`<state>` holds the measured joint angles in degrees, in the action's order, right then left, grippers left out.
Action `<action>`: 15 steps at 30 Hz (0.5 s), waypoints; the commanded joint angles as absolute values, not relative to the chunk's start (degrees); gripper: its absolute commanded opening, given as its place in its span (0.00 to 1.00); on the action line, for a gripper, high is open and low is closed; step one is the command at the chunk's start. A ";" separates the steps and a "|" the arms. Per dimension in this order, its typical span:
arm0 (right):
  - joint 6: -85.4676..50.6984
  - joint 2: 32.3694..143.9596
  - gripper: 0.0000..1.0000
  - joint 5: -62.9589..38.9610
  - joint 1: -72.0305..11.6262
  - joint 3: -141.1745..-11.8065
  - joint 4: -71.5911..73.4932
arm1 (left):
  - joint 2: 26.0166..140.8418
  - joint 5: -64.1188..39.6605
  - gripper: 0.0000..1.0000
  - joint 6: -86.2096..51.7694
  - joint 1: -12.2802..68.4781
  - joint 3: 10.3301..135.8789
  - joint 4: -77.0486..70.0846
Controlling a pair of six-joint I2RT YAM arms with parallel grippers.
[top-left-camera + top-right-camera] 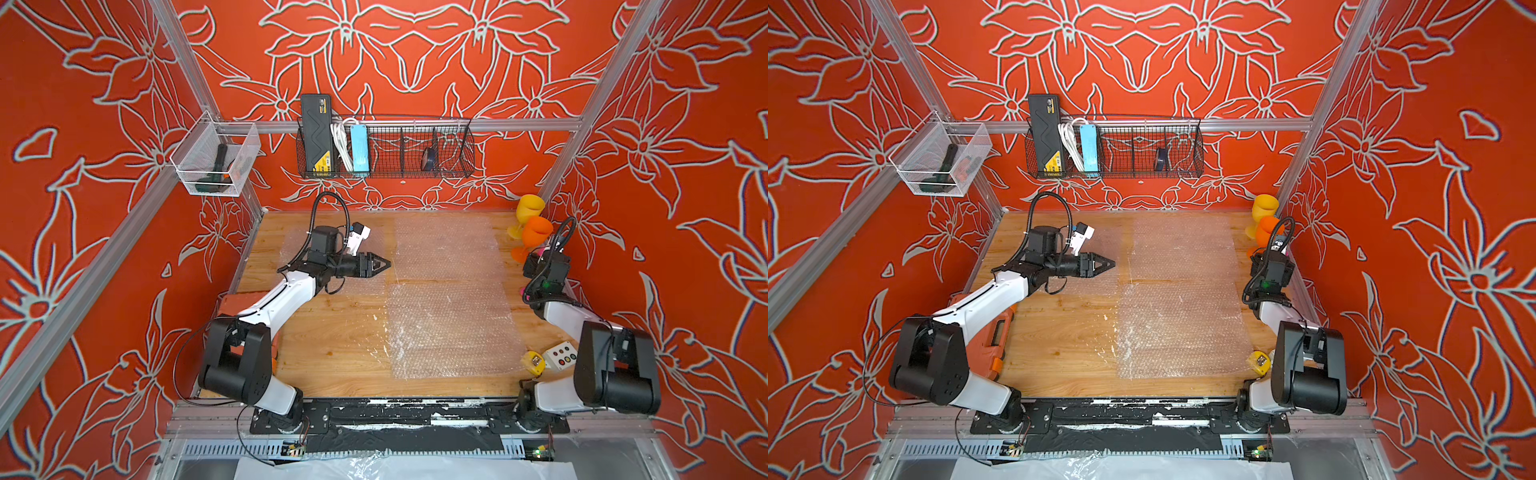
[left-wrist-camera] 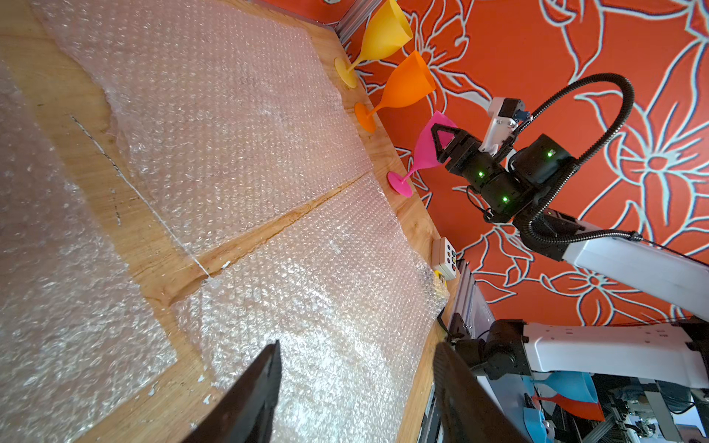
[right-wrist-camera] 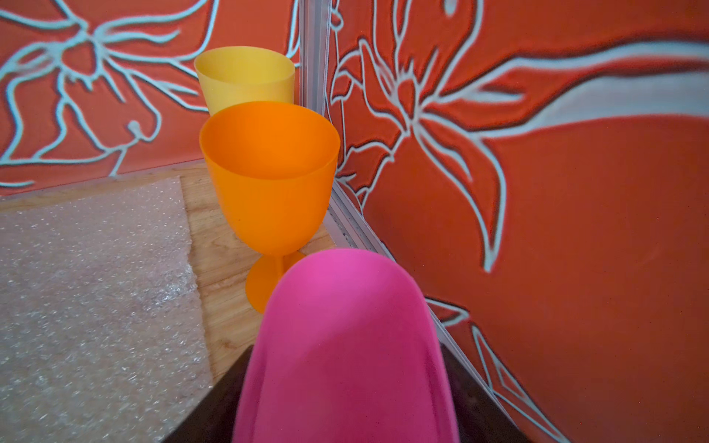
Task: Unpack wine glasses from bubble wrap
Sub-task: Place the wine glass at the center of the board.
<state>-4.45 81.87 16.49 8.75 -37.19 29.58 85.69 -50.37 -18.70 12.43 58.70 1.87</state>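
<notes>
Since all three goblets stand bare and upright, the unpacking is judged nearly complete; the entries below list what remains and what could upset it.

Bubble wrap: three sheets lie flat and empty on the table (image 1: 328, 336). These are the far sheet (image 1: 446, 245), the near sheet (image 1: 453, 328) and the left sheet (image 1: 361, 286), which is partly under the left arm.

Wine glasses: they stand in a row along the right edge, toward the far right corner. The yellow goblet (image 2: 383, 34) is farthest, the orange goblet (image 2: 406, 88) next and the pink goblet (image 2: 426, 153) nearest. The pink goblet's foot is on bare wood just beside the far sheet.

Left gripper (image 2: 356, 349): it hovers above the left sheet with its fingers well apart and nothing between them.

Right gripper (image 2: 441, 140): its jaws straddle the pink goblet's bowl. Whether they press on it or stand clear cannot be told.

Hazards, as judged:
- A finger dragging on the bowl as the gripper withdraws would tip the pink goblet, which is tall on a small foot.
- A tipped pink goblet would likely strike the orange goblet, which stands near, and that one could strike the yellow.
- The row stands close to the table's right edge and the frame rail (image 3: 345, 214), so a toppled goblet could roll off or wedge there.
</notes>
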 commanded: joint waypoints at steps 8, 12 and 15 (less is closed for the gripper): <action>-7.30 81.49 0.81 13.20 9.14 -39.70 21.39 | 85.69 -51.44 0.62 -17.07 12.13 58.98 2.76; -8.63 81.48 0.84 12.11 9.23 -40.77 17.38 | 85.13 -51.33 0.62 -16.83 12.13 58.47 2.99; -9.22 81.52 0.86 11.28 9.35 -40.61 16.64 | 84.53 -51.02 0.62 -16.79 12.13 58.02 2.99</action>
